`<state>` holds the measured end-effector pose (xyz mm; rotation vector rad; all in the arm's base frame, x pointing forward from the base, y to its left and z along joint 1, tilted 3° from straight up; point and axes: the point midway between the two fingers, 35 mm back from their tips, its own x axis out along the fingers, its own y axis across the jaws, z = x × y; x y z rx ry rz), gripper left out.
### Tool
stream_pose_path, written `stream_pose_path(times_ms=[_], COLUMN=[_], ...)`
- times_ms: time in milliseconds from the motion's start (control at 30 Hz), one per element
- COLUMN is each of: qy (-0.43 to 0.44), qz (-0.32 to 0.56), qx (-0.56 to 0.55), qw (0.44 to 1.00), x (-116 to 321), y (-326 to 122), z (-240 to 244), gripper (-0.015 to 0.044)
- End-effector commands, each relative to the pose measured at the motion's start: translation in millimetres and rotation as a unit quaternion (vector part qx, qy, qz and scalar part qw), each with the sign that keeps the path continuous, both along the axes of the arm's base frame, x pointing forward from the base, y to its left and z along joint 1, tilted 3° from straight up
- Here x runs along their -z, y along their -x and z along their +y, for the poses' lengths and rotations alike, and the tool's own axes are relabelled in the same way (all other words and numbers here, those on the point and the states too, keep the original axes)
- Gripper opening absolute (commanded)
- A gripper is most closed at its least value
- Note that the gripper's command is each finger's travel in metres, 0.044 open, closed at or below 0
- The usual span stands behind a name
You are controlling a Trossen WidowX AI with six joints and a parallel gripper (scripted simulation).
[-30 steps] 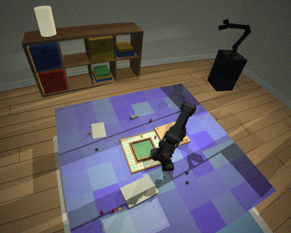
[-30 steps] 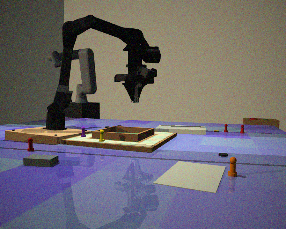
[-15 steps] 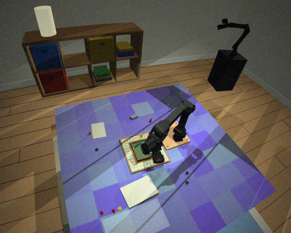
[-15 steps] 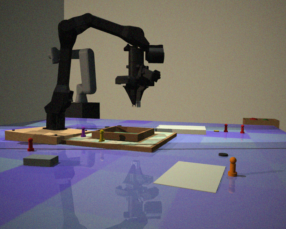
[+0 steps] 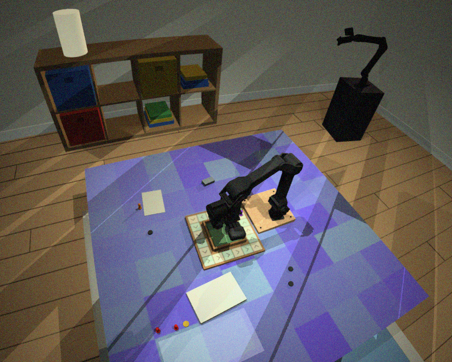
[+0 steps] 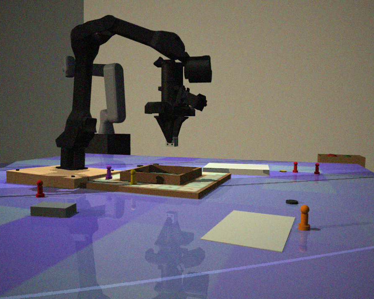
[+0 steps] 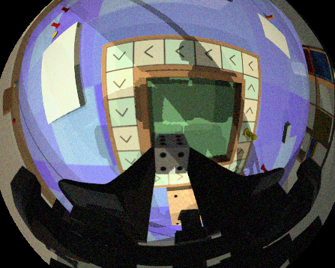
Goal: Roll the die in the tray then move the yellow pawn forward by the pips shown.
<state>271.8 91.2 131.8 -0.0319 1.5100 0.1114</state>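
My gripper (image 6: 171, 140) (image 7: 170, 152) is shut on the die and holds it high above the tray. The grey die (image 6: 170, 144) (image 7: 171, 160) has dark pips, several on each of the two faces in the wrist view. The tray (image 5: 229, 246) (image 6: 148, 178) (image 7: 143, 112) has brown walls and a green floor, and sits in the middle of the board (image 5: 218, 257) (image 6: 167, 193) (image 7: 120, 82), ringed by arrow squares. The yellow pawn (image 6: 133, 178) (image 7: 249, 134) stands upright on the board beside the tray; the arm hides it in the top view.
A purple pawn (image 5: 241, 215) (image 6: 109, 173) stands on the board near the arm's base. A red pawn (image 6: 39, 189) and a grey block (image 5: 207, 181) (image 6: 53, 209) are beyond. A thick white slab (image 5: 216, 296) (image 7: 61, 75) lies beside the board. An orange pawn (image 6: 304, 218) stands by a pale sheet (image 6: 249, 230).
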Motion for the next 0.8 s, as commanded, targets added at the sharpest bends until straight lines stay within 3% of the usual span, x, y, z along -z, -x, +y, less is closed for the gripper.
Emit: stream_pose_path(times_ms=[0, 333, 767], qy=[0.001, 0.001, -0.026], qz=[0.001, -0.012, -0.225], qx=[-0.020, -0.043, -0.031], qw=[1.000, 0.999, 0.973], x=[6.1, 12.9, 17.8], y=[-1.7, -3.9, -10.8], z=[-20.0, -46.2, -43.8], gripper=[0.0000, 0.0000, 0.0000])
